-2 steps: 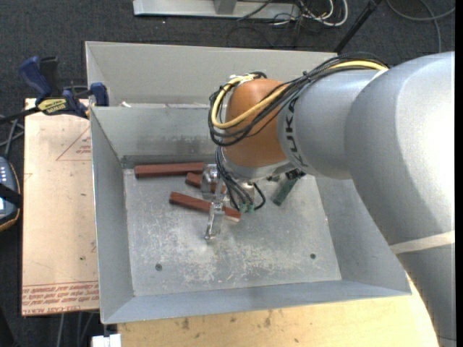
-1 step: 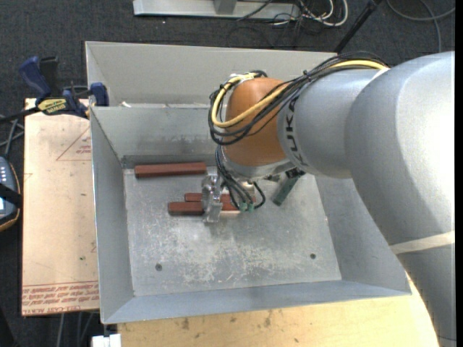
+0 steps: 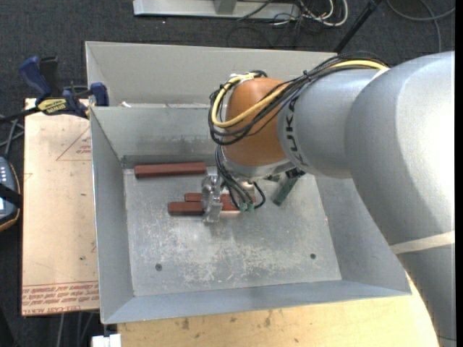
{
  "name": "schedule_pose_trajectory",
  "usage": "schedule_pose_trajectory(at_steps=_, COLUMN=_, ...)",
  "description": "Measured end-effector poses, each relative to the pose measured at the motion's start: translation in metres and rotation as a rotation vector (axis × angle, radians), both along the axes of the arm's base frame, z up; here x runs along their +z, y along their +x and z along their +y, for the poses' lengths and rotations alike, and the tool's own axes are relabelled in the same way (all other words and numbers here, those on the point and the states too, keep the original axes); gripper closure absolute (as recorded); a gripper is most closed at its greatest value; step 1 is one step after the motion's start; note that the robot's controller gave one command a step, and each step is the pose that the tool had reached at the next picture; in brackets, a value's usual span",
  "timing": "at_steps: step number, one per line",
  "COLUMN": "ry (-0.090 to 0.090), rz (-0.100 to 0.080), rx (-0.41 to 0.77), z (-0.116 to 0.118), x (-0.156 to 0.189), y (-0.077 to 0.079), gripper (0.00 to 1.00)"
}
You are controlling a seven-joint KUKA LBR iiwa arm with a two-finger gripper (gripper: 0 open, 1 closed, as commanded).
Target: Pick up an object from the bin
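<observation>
A grey metal bin (image 3: 231, 259), its floor scuffed, carries a long reddish-brown bar (image 3: 170, 170) lying near the back wall, and two shorter brown blocks (image 3: 184, 208) side by side, touching, near the middle.

Long bar (image 3: 170, 170): lying along the far left of the bin (image 3: 231, 273) floor.
Short bars (image 3: 182, 208): two lying side by side, nearer, mid-bin.
Gripper (image 3: 213, 208): hanging over their right ends.
Small stick (image 3: 283, 189): lying right of the Gripper.

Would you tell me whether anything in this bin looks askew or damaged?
Nothing stands out. One long reddish-brown bar lies flat by the back wall of the grey metal bin; shorter brown bars lie flat beside the gripper.
</observation>
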State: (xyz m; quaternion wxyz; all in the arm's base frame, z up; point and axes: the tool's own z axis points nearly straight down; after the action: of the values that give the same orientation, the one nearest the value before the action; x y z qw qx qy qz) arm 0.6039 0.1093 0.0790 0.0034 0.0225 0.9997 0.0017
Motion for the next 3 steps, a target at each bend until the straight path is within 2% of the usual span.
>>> schedule_pose_trajectory(at_steps=1, ry=0.0, rz=0.0, rx=0.001, z=0.0, x=0.0, y=0.0, gripper=1.0)
schedule_pose_trajectory(at_steps=2, ry=-0.001, rz=0.004, rx=-0.072, z=-0.004, x=-0.007, y=-0.021, gripper=0.0)
schedule_pose_trajectory(at_steps=3, ry=-0.001, rz=0.005, rx=-0.073, z=-0.004, x=-0.007, y=-0.021, gripper=1.0)
